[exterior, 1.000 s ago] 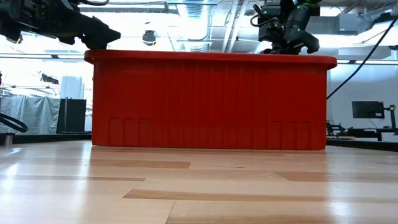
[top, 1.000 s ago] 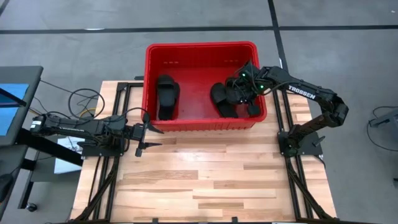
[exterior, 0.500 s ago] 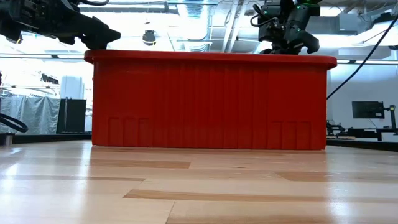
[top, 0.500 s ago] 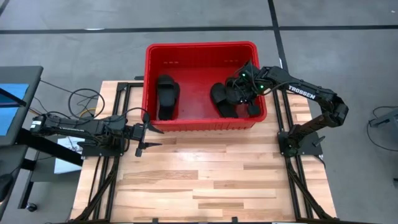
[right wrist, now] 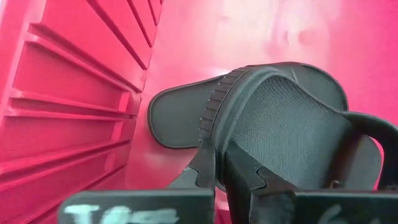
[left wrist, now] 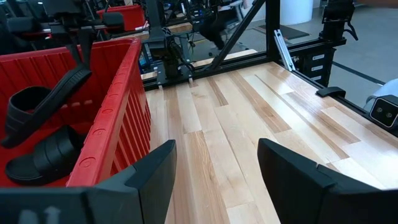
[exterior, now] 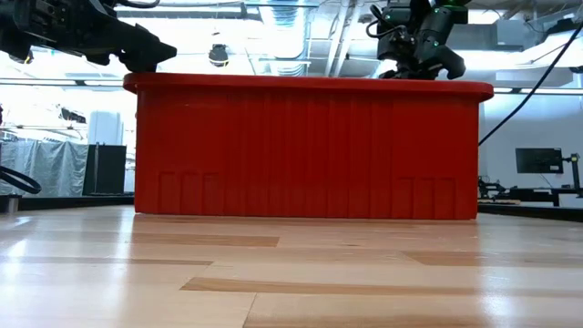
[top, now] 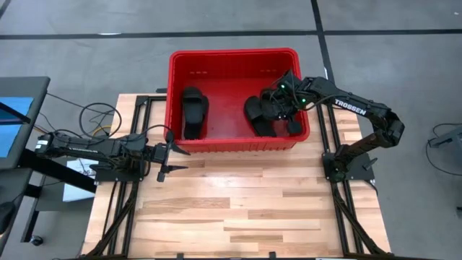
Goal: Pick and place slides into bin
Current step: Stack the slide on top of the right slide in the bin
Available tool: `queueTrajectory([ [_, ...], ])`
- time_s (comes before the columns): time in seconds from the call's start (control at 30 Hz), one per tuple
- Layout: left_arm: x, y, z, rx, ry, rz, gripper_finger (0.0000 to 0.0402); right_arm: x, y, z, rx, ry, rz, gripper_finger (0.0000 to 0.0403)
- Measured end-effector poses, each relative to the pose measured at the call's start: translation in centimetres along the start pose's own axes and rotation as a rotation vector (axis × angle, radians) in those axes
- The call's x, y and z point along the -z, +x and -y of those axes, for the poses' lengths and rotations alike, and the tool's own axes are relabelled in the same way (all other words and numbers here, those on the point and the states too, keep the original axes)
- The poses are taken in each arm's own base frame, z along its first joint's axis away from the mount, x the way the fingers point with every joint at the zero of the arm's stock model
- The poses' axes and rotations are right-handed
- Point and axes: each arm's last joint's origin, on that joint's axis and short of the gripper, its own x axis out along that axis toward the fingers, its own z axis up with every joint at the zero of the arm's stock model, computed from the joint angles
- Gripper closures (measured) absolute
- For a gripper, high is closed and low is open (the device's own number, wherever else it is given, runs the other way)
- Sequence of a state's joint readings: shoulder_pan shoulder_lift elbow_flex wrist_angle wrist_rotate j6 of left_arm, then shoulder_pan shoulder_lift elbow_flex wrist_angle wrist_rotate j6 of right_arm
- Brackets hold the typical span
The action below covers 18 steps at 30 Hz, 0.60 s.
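Slides (top: 268, 115) lie inside the bin (top: 231, 56) at the desk's (top: 238, 202) twelve o'clock edge; right claw (top: 278, 108) is pinched on one, left claw (top: 167, 153) spread at nine.

My fingers (left wrist: 155, 180) dark matt plastic, bin (top: 232, 61) glossy red plastic with ribbed walls and smooth floor, slides (right wrist: 292, 130) matt black rubbery foam with grainy footbed, table (top: 238, 209) pale smooth wood planks with light sheen
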<state>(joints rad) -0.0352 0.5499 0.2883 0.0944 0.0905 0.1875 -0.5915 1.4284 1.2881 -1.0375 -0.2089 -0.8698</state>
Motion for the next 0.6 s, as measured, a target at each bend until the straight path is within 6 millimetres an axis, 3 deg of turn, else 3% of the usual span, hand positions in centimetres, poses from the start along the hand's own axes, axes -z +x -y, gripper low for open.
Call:
queueTrajectory([
  [0.6,0.01,0.00,0.00,0.000,0.000,0.000,0.0183,-0.19,0.01,0.20,0.022,-0.023,0.018,0.0403],
])
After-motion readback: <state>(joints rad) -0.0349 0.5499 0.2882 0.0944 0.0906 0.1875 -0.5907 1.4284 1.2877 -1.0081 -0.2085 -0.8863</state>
